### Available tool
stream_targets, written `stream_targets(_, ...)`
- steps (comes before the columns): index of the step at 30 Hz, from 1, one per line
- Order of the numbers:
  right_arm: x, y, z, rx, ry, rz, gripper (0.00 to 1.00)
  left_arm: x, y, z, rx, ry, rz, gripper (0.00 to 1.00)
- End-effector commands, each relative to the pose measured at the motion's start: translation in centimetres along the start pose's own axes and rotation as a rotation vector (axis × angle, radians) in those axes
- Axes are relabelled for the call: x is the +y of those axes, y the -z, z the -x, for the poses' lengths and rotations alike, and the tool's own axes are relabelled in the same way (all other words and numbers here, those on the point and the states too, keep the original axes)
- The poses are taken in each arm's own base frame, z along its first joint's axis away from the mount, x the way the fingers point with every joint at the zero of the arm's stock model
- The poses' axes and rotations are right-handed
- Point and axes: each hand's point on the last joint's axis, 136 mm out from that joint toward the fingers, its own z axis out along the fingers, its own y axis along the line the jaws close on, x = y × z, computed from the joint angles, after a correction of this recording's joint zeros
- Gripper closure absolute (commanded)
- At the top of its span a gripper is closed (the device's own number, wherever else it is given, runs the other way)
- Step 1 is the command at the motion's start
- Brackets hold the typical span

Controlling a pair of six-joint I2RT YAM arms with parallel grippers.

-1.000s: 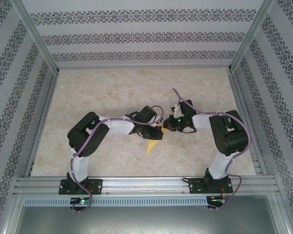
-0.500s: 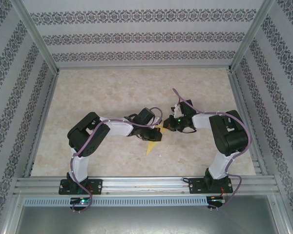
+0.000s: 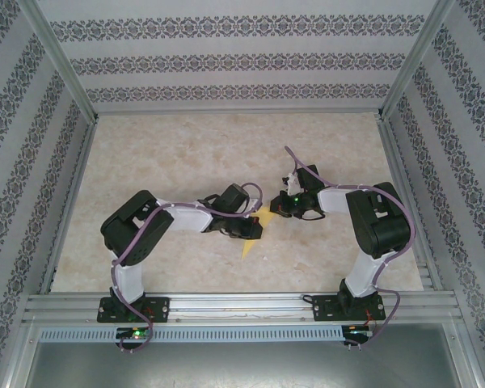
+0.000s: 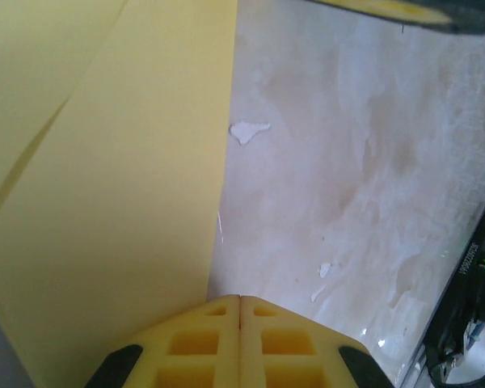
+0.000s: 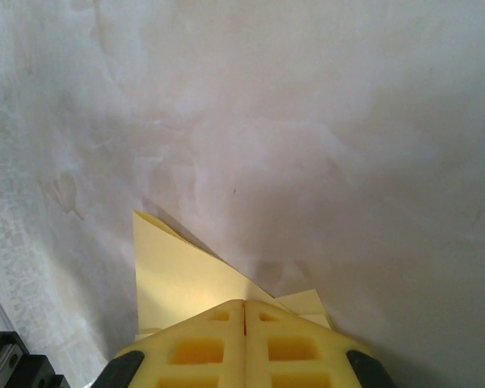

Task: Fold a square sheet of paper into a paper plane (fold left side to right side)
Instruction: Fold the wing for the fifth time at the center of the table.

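At mid-tabletop [image 3: 186,153], left claw [image 4: 240,301] and right claw [image 5: 244,304] are both sitting clenched, tips down at the folded yellow paper [image 3: 250,242] lying between them. It's looking light, flimsy and slide-prone, so pinching a free edge seems best.

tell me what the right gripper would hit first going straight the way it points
Most likely the folded yellow paper, lying just ahead of the shut right gripper; past it, bare table. Whether they touch is unclear.
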Motion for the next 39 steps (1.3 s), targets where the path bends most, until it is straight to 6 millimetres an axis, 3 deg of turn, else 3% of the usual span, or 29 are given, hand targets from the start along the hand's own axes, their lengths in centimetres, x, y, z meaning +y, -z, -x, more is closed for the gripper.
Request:
stream_targets(1,-6.0,-0.8,-3.5,0.088,-0.094,-0.216,1.0,-1.2,1.0,0.1,-0.009,0.002,-0.037,1.0)
stream_targets(8,-5.9,-0.8,-3.5,0.088,-0.094,-0.215,1.0,-1.1,1.8,-0.7,-0.015,0.009,-0.029,1.0)
stream_targets(16,-6.0,-0.8,-3.5,0.089,-0.092,-0.219,1.0,-1.9,1.0,1.8,-0.048,-0.019,-0.029,1.0)
stream_targets(23,-5.9,-0.8,-3.4,0.088,-0.092,-0.215,1.0,-0.8,-0.7,2.9,-0.036,-0.023,0.015,1.0)
stream_targets(30,-6.1,-0.7,-3.5,0.091,-0.094,-0.226,1.0,0.3,-1.3,2.3,-0.005,-0.015,0.049,1.0)
stream_targets(39,-6.4,-0.7,-3.4,0.093,-0.095,-0.24,1.0,0.4,-0.3,-0.4,0.032,-0.007,0.038,1.0)
